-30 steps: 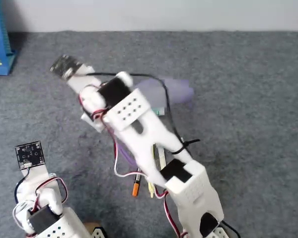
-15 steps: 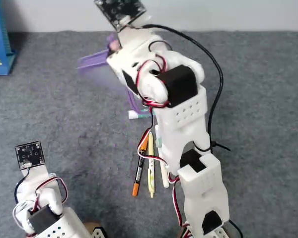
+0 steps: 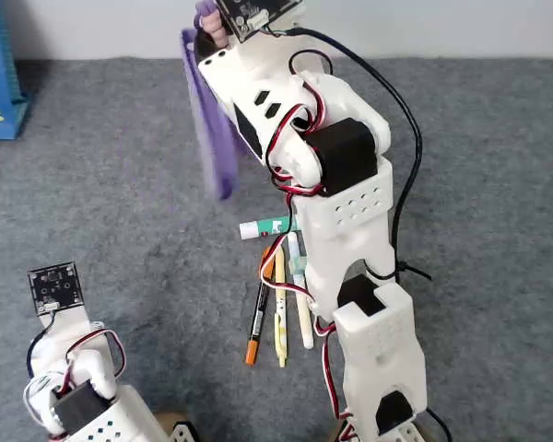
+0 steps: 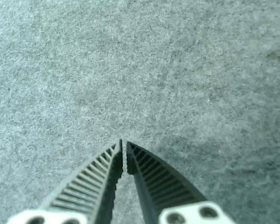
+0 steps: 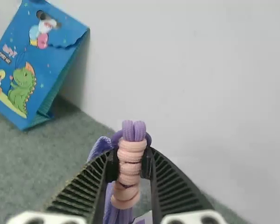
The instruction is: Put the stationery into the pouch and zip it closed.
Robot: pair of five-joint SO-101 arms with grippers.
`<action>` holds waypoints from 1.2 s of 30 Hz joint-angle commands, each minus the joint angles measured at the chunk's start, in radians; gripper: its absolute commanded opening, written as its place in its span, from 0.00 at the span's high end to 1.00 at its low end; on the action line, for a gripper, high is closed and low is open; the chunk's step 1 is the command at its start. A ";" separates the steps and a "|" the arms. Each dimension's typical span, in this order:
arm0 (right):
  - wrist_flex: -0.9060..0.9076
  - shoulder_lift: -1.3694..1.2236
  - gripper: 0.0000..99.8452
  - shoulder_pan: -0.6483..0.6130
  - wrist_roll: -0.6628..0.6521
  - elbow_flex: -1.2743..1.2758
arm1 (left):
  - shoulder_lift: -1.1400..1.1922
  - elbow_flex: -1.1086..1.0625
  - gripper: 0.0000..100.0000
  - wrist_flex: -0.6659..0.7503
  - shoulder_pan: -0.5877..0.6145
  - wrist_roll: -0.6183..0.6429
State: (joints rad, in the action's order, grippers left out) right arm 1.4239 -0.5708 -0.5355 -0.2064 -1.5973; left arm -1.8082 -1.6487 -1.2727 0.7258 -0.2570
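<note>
Lifted since a second ago, the right claw pinches the purple pouch by its cord loop, pouch hanging below it, pens farther beneath on the carpet; likely next: set it down open.

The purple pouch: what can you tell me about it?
The pouch is lilac, soft and flat, like thin fabric. It hangs limp over the grey carpet, apart from the pens. The right gripper is shut on its pink and purple cord; nothing else touches it. Its zip cannot be made out.
</note>
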 commanded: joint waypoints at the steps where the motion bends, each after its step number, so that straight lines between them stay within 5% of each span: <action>1: -0.018 -0.021 0.99 0.013 -0.009 -0.051 | -0.012 0.027 0.98 0.025 0.009 -0.012; 12: 0.352 -0.108 0.99 -0.102 -0.175 -0.058 | -0.012 0.027 0.98 0.025 0.009 -0.012; 32: 0.377 0.013 0.99 -0.036 -0.219 -0.040 | -0.012 0.025 0.98 0.025 0.009 -0.012; 36: 0.377 0.120 0.99 -0.038 -0.133 0.094 | -0.012 0.028 0.98 0.025 0.009 -0.012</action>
State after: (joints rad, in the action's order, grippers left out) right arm 1.7553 -0.5708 -0.5861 -0.3982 -1.5850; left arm -1.8082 -1.6487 -1.2727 0.7258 -0.2570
